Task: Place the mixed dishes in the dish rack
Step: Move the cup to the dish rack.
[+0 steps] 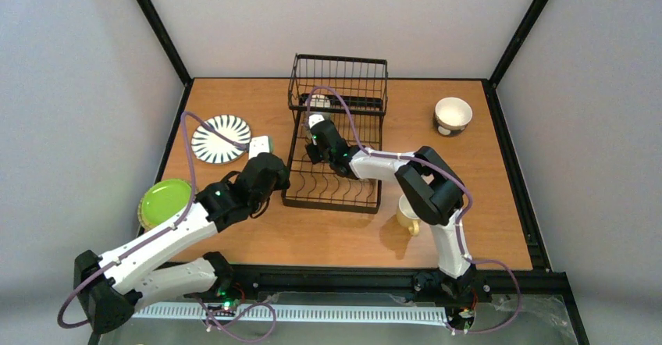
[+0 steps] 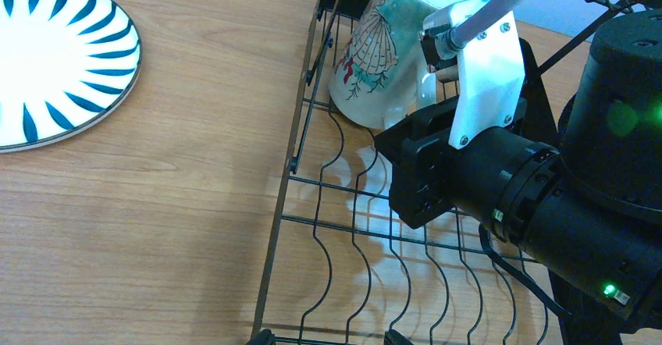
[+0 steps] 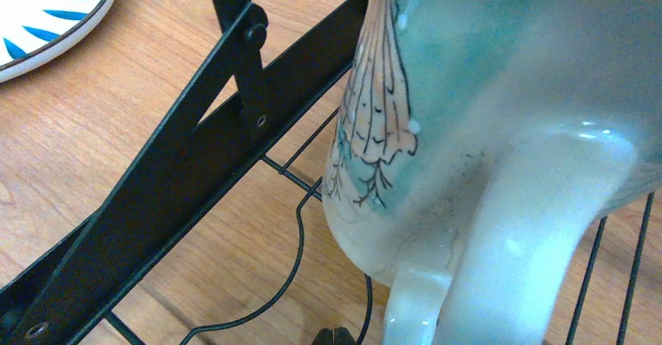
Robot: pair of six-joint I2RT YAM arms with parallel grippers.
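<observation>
The black wire dish rack (image 1: 336, 169) stands mid-table. A teal-and-white cup (image 2: 379, 56) with a shell drawing rests wide end down on the rack's wires by the taller basket section. My right gripper (image 3: 334, 336) reaches into the rack (image 3: 195, 150). It is shut, fingertips pressed together just left of the cup's handle (image 3: 507, 267), with nothing between them. My left gripper (image 2: 328, 339) hangs open and holds nothing, over the rack's near left corner (image 2: 273, 228). The blue-and-white striped plate (image 1: 221, 138) lies left of the rack. The lime-green plate (image 1: 165, 201) sits at the left table edge.
A cream bowl (image 1: 453, 115) stands at the back right. A yellow mug (image 1: 407, 214) sits right of the rack's front corner, partly behind the right arm's elbow. The right arm's body (image 2: 562, 204) lies across the rack's plate slots.
</observation>
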